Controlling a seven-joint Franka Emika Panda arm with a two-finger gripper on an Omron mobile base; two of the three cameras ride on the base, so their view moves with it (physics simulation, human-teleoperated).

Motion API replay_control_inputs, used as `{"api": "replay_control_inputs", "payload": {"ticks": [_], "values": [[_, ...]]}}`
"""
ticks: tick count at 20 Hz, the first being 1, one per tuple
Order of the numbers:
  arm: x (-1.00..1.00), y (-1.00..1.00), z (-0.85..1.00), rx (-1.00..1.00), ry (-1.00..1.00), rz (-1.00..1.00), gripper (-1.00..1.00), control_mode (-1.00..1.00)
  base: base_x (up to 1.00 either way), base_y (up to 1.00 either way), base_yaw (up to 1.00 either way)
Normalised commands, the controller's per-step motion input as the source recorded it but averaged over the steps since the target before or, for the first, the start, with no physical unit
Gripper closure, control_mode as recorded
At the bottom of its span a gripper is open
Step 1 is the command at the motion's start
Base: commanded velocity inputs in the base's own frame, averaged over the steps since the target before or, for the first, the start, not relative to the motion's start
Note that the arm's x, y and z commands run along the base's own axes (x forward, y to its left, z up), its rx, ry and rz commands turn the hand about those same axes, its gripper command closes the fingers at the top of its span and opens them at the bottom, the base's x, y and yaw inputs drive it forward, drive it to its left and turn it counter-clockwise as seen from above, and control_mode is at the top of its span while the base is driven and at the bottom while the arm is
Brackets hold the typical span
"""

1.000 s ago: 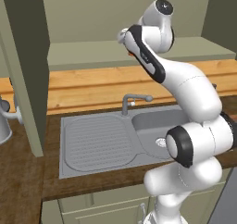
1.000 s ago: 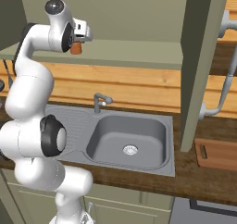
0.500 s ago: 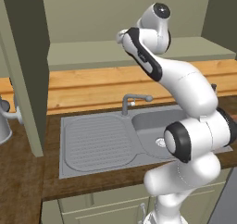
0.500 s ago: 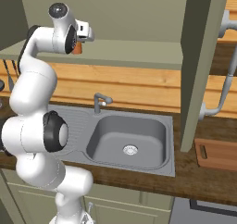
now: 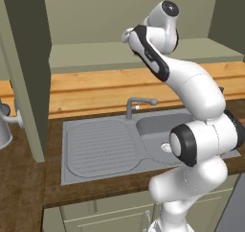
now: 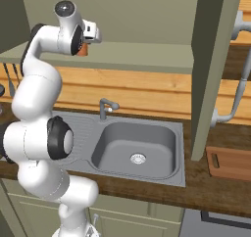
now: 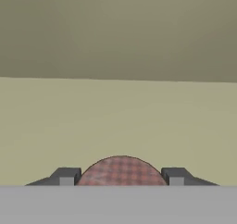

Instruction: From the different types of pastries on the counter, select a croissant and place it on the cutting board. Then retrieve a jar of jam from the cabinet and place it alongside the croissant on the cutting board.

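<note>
The long dark-brown wood-grain counter (image 6: 206, 187) carries a grey steel sink (image 6: 137, 148) with a drainer and a curved tap (image 5: 139, 105). Above it, the grey-green wall cabinet (image 6: 147, 55) stands open, its door (image 6: 215, 69) swung outward at 3 o'clock in the right base view. The flat rectangular reddish-brown wooden cutting board (image 6: 230, 163) with a slot handle lies on the counter at 4 o'clock of the sink. The white arm reaches up to the cabinet shelf. The pincer (image 7: 121, 180) is pinching the small squat orange-brown jar of jam (image 6: 84, 49); in the hand view, its checked lid sits between the two dark fingertips (image 7: 65, 177).
</note>
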Motion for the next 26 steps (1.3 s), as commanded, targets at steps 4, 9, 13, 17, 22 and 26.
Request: {"api": "replay_control_inputs", "payload": {"ticks": [4, 9, 13, 17, 22, 26], "values": [[-0.02, -0.09, 0.0, 0.05, 0.0, 0.0, 1.0, -1.0, 0.0, 0.0, 0.0], [-0.02, -0.04, 0.0, 0.04, 0.0, 0.0, 1.0, -1.0, 0.0, 0.0, 0.0], [0.0, -0.03, 0.0, 0.02, 0.0, 0.0, 1.0, 1.0, -0.02, 0.0, 0.0], [0.0, 0.0, 0.0, 0.0, 0.0, 0.0, 1.0, 1.0, -0.21, 0.0, 0.0], [0.0, 0.0, 0.0, 0.0, 0.0, 0.0, 1.0, 1.0, -0.23, 0.0, 0.0], [0.0, 0.0, 0.0, 0.0, 0.0, 0.0, 1.0, 1.0, -0.57, 0.0, 0.0]]}}
